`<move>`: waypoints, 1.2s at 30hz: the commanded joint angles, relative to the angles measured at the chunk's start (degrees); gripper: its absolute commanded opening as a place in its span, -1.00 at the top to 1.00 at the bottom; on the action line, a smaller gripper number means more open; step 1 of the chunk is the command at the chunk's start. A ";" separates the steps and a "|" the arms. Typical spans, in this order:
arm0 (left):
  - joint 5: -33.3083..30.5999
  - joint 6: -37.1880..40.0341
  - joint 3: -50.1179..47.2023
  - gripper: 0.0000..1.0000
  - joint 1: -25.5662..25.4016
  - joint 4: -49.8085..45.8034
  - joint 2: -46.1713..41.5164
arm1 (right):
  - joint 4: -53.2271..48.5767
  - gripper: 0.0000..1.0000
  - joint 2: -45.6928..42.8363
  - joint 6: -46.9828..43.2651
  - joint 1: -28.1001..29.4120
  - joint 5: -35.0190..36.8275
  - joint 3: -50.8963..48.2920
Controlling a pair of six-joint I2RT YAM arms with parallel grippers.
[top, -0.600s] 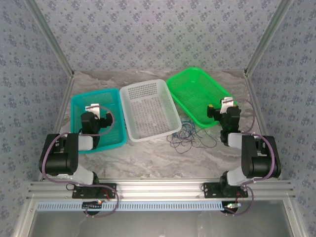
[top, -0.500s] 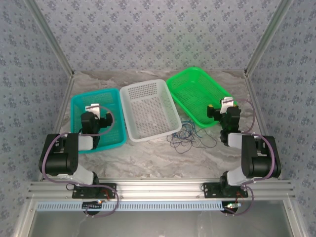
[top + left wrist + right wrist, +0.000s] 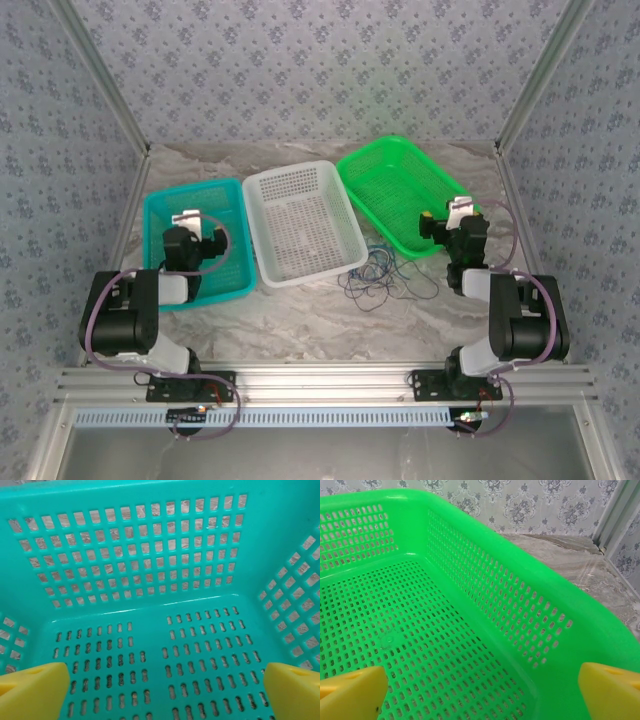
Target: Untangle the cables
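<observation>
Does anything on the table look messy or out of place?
The cables lie in a tangled heap on the table, at the near corners of the white basket and green basket. The green basket sits askew to the white one.

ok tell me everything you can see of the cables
The cables are a few very thin, limp wires, dark and blue, curled in loose overlapping loops as one tangle. They lie flat on the marbled table, just before the near corner of the white basket and the near end of the green basket; whether they touch either is unclear.
</observation>
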 commanded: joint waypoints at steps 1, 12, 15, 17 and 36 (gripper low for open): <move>1.19 -0.68 1.36 -0.99 0.46 0.24 0.45 | -6.10 -1.00 0.85 2.28 -0.39 -1.88 -0.18; -1.34 -2.68 16.16 -0.99 0.33 -31.42 -6.93 | -30.24 -0.89 -5.16 3.76 -1.04 -4.15 10.64; -5.56 -5.20 17.12 -0.99 -0.52 -34.80 -11.65 | -37.69 -0.89 -8.02 4.14 -0.61 -4.59 14.81; -6.44 -7.69 18.61 -0.99 -0.52 -39.11 -14.19 | -43.60 -0.90 -8.91 4.89 -0.22 -5.41 18.78; 15.83 -26.08 38.78 -0.63 -2.60 -65.90 6.41 | -86.77 -0.38 29.64 9.58 6.02 -14.83 67.39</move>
